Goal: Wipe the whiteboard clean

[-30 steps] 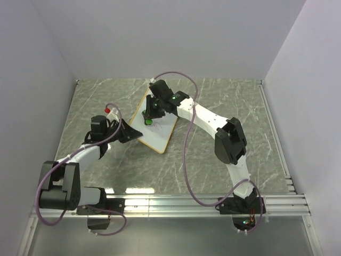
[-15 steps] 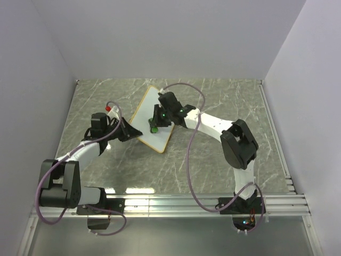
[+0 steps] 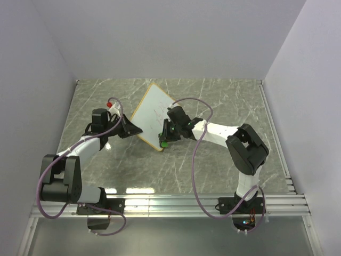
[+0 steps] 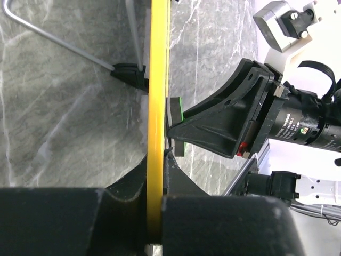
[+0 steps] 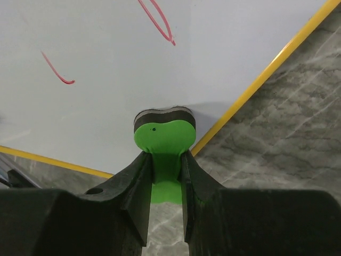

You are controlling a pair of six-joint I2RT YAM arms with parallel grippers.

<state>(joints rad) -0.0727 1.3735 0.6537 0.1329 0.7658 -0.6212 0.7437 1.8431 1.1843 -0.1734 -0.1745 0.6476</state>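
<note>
The whiteboard [image 3: 153, 111], white with a thin yellow-wood frame, stands tilted on the marble table. My left gripper [image 3: 133, 129] is shut on its near-left edge. In the left wrist view the frame [image 4: 158, 96] runs edge-on between the jaws of the left gripper [image 4: 157, 213]. My right gripper [image 3: 165, 138] is shut on the green eraser [image 3: 163, 143] and presses it on the board's near corner. In the right wrist view the eraser [image 5: 164, 136] sits on the board [image 5: 106, 69] by the frame, with red strokes [image 5: 160, 21] above it.
A small red-and-white object [image 3: 111, 105] is mounted on the left arm. The board's wire stand [image 4: 53, 38] and a black foot [image 4: 128, 74] rest on the table behind it. Aluminium rails [image 3: 213, 201] run along the near edge. Walls close in on three sides.
My right gripper has dragged the eraser from the board's middle down to its near corner. The board and my left gripper have shifted slightly.
</note>
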